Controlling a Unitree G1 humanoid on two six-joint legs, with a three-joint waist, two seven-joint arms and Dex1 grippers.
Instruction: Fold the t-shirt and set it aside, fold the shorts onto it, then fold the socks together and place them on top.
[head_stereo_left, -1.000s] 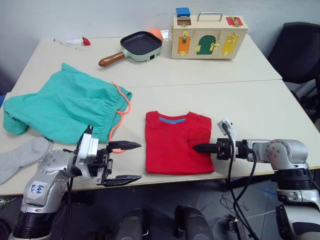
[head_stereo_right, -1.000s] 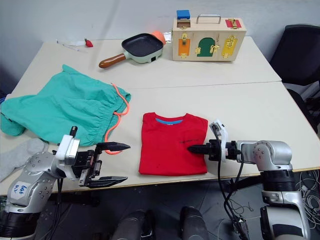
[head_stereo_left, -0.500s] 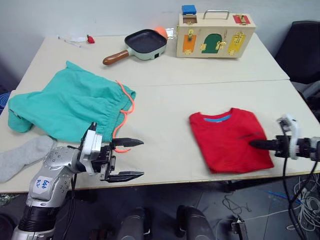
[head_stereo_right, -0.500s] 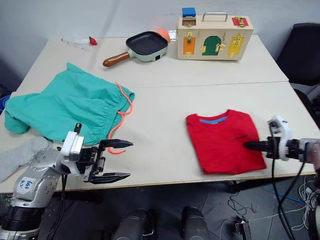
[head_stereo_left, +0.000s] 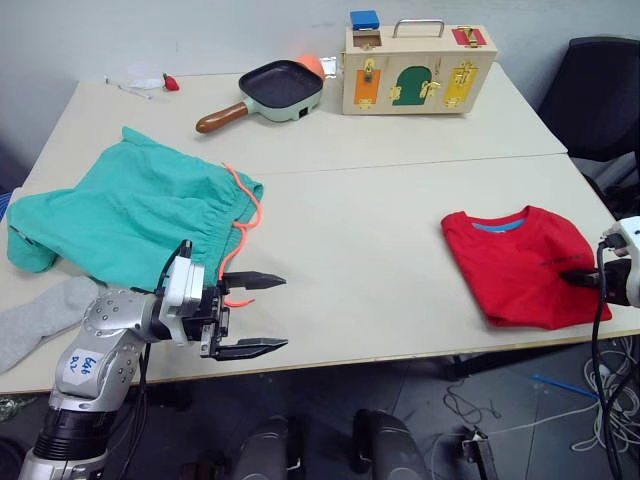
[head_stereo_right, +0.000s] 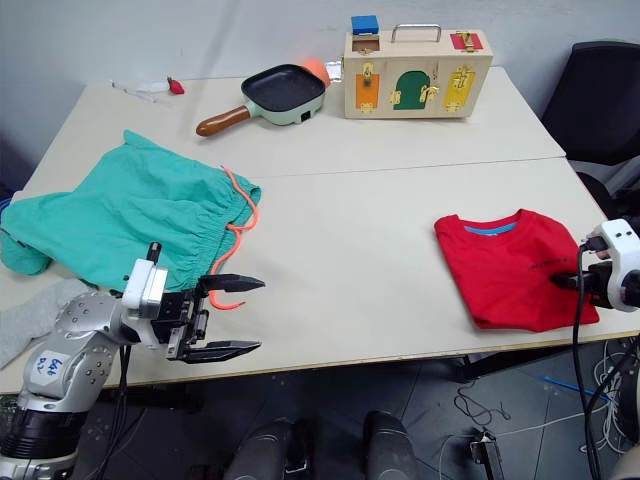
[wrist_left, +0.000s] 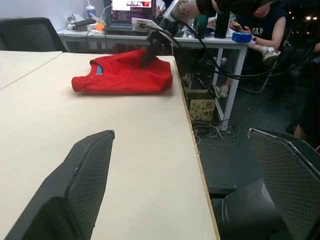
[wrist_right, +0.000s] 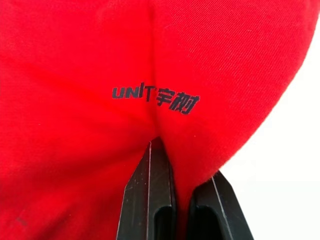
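Left gripper (head_stereo_left: 262, 315) hovers with jaws spread wide; right gripper (wrist_right: 172, 162) pinches red t-shirt (head_stereo_left: 520, 265) fabric between its fingers.

Silver-grey jointed arms, black cables, white wrist blocks; left tool (head_stereo_left: 252, 314) has 2 black fingers.

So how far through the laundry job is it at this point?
Done: the t-shirt lies folded at the table's right edge. In hand: the right gripper is shut on its fabric, setting it aside. Left: the shorts lie unfolded, the socks untouched beside the open left gripper.
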